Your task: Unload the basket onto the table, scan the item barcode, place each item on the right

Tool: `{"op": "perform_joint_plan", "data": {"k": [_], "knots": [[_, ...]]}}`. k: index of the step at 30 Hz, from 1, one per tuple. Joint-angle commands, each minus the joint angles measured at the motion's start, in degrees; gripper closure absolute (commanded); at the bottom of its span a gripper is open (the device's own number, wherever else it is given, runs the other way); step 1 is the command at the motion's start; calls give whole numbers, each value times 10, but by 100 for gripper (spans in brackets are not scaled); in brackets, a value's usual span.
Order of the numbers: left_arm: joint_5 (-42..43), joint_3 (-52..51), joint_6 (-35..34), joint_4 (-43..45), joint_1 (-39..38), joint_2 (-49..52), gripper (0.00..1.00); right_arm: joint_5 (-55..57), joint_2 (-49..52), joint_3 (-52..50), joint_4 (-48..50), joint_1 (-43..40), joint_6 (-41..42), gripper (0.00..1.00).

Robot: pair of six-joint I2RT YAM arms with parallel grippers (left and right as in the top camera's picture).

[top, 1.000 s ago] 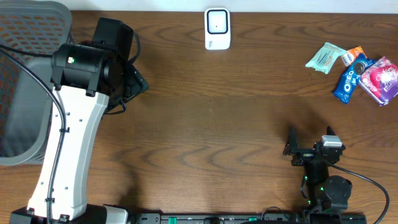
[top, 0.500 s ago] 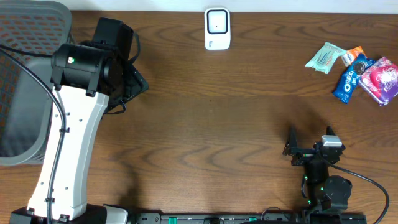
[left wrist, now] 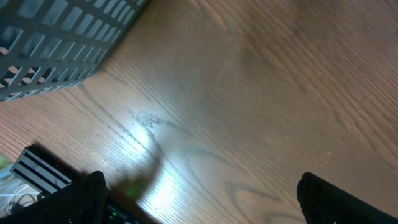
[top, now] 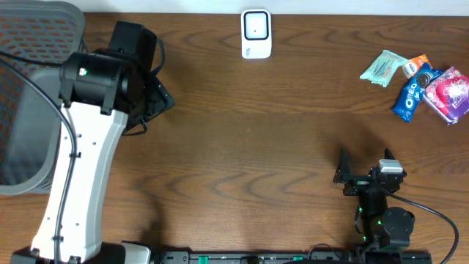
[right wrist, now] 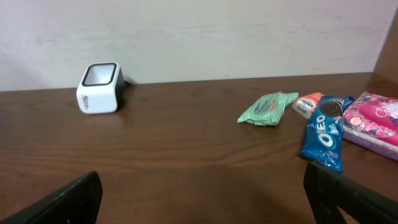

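The white barcode scanner (top: 256, 33) stands at the table's far edge; the right wrist view has it far left (right wrist: 99, 96). The items lie in a cluster at the far right: a green packet (top: 382, 67), a small orange packet (top: 415, 66), a blue Oreo pack (top: 412, 93) and a pink pack (top: 448, 94). My right gripper (top: 366, 160) sits near the front edge, open and empty, well short of the items (right wrist: 202, 199). My left gripper (top: 157, 97) hangs over bare wood beside the basket, open with nothing between its fingers (left wrist: 205, 202).
A grey mesh basket (top: 15, 88) fills the left edge, its corner at the top left of the left wrist view (left wrist: 62, 43). A black strip with green lights runs along the front edge (top: 242, 258). A pale wall rises behind the table.
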Motion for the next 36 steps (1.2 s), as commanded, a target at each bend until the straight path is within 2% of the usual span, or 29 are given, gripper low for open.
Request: {"op": "perform_joint_plan", "data": {"k": [1,4,8,22,26,36], "knots": [[-14,-25,12,-2,1,-53,2,-3,-4,-1,-1,4,7,1],[-14,-66,16,12,1,-101,2,-3,-4,-1,-1,4,7,1],[-14,-158,77,70,1,-184,2,-3,-4,-1,-1,4,7,1],[52,-541,302,387,8,-507,2,-3,-4,-1,-1,4,7,1],[63,-643,316,466,23,-630,2,-3,-4,-1,-1,4,7,1],[66,-821,326,632,28,-792,2,-3,-4,-1,-1,4,7,1]]}}
